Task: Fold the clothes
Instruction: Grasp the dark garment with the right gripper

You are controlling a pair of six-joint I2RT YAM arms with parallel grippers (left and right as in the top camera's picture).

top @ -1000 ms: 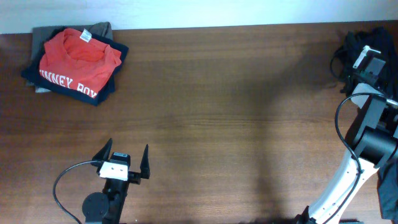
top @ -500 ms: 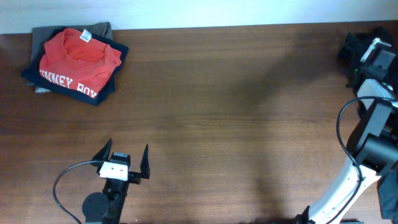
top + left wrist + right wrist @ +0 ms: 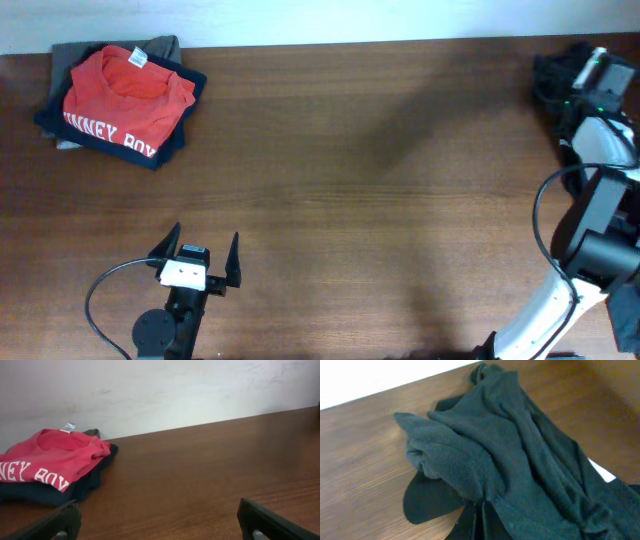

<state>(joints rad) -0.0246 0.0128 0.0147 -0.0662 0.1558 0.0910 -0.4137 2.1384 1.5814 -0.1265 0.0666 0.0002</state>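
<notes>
Overhead, the right hand (image 3: 572, 78) sits over the far right corner of the worktop (image 3: 380, 200), clenched on a crumpled dark garment (image 3: 548, 72). The right wrist view shows its closed fingers (image 3: 476, 525) pinching a fold of that charcoal fabric, with the rest hanging above the wood by the far edge. Near the front edge, left of centre, the left hand (image 3: 203, 243) hangs released, fingers spread wide and holding nothing. In the far left corner lies a folded stack: a red shirt (image 3: 120, 85) with white lettering on top of a navy garment (image 3: 172, 140), and an olive-grey piece (image 3: 160, 47) peeking out beneath.
</notes>
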